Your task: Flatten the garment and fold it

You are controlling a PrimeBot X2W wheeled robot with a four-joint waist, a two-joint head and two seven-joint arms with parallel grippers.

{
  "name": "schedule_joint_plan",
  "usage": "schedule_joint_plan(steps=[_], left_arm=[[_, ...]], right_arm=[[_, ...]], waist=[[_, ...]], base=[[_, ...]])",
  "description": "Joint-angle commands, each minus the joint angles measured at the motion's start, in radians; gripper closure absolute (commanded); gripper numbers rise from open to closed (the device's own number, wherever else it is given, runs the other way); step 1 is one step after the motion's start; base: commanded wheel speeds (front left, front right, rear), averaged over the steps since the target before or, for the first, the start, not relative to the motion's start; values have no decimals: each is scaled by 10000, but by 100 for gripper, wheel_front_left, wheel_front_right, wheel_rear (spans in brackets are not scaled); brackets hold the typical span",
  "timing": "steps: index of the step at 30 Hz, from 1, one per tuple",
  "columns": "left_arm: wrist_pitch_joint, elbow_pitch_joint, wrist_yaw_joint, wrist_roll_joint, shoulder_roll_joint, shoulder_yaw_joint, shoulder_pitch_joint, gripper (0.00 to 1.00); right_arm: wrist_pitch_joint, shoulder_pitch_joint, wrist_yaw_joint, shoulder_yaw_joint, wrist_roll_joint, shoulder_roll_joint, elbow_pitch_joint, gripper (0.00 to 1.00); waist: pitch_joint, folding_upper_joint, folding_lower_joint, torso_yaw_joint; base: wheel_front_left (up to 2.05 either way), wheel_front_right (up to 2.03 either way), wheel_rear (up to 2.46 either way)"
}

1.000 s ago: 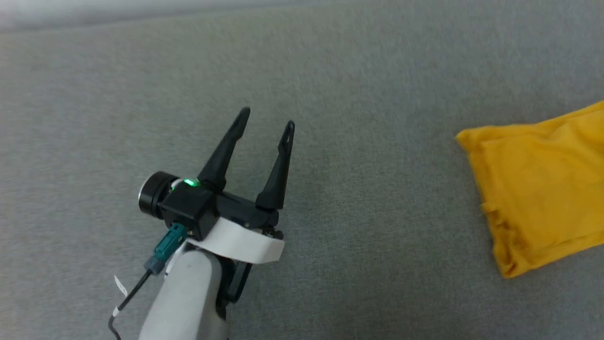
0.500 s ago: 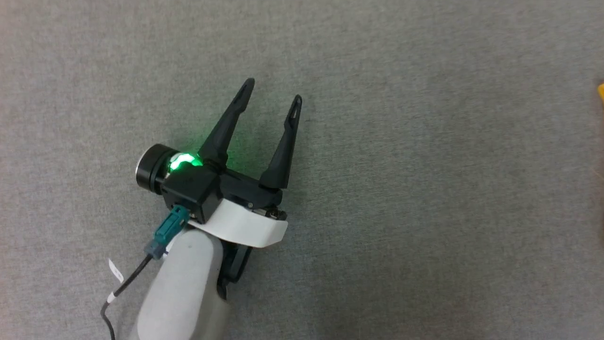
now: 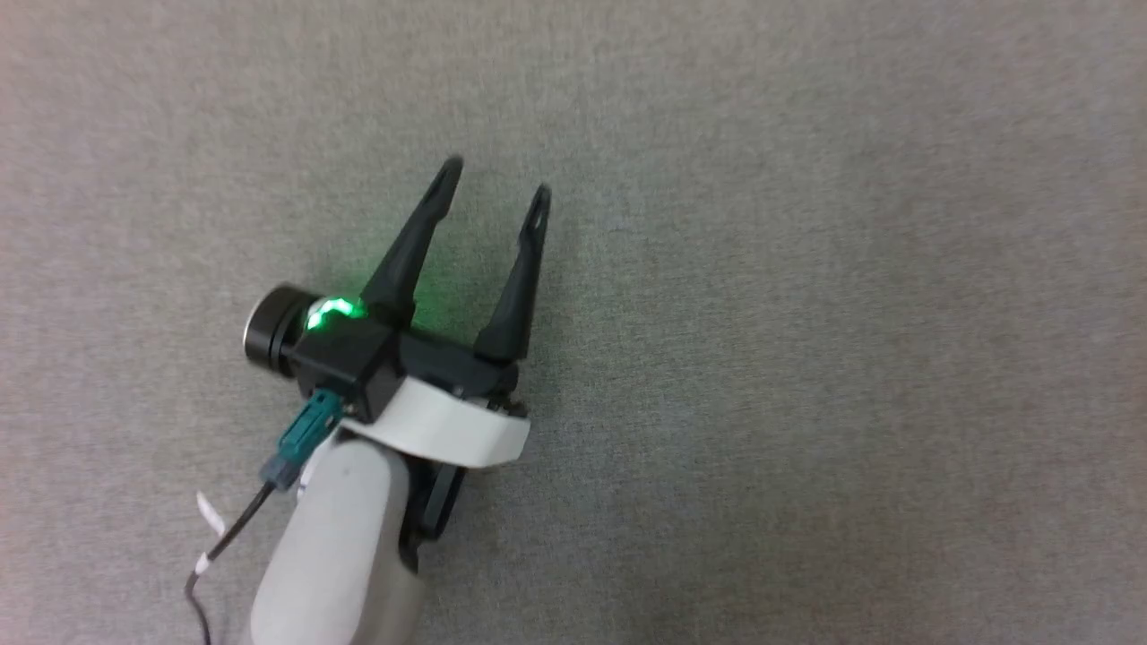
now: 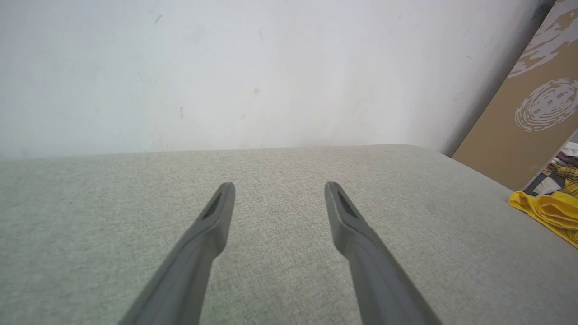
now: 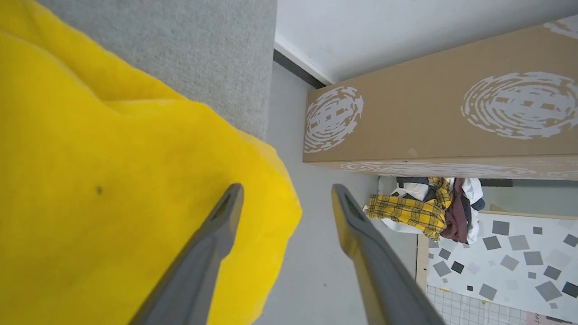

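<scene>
My left gripper [image 3: 495, 176] hovers open over bare grey fabric surface [image 3: 806, 358], nothing between its fingers; the left wrist view shows the same left gripper [image 4: 280, 187] spread wide. The garment [image 5: 113, 194], mustard-yellow cloth, lies on the grey surface with its edge hanging over the side in the right wrist view. My right gripper [image 5: 286, 189] is open just above that overhanging edge, one finger over the cloth and one over the floor, gripping nothing. A folded edge of the garment [image 4: 548, 212] shows at the far right of the left wrist view.
A tall brown cardboard box [image 5: 429, 113] with white swirl prints stands beside the surface. A heap of clothes [image 5: 424, 210], including yellow plaid, lies on the floor by it. A white wall [image 4: 226, 67] runs behind the surface.
The head camera has turned left, so the garment has slid out of its right edge. The left gripper stays open but has moved lower.
</scene>
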Motion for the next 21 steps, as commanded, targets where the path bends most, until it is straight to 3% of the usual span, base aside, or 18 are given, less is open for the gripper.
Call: schedule_joint_plan(steps=[1,5,11,18,21], left_arm=[[-47,34,-66,-62,37,68,186,0],[-47,41,-65,-166,-7,416,715,0],[-47,-3,194,-259,-50,1144,1606,0],[-47,-5,844,-521,-69,1822,2621,0],[-47,-69,897,-543,-70,2010,3051,0]], right_arm=[[-86,-238,-23,-16,-27,65,-52,0],[-392,-644,-23,108,148,396,-711,0],[-885,-1087,-23,258,576,1552,-2483,0],[-1235,-468,-23,28,1197,3657,-4441,0],[-1415,113,-23,47,1317,4522,-4995,0]], waist=[[-822,0,-1,-175],[-1860,0,-1,-251],[-3361,0,-1,-135],[-4532,0,-1,143],[-4816,0,-1,256]], base=[[0,0,0],[0,0,0],[0,0,0],[0,0,0],[0,0,0]])
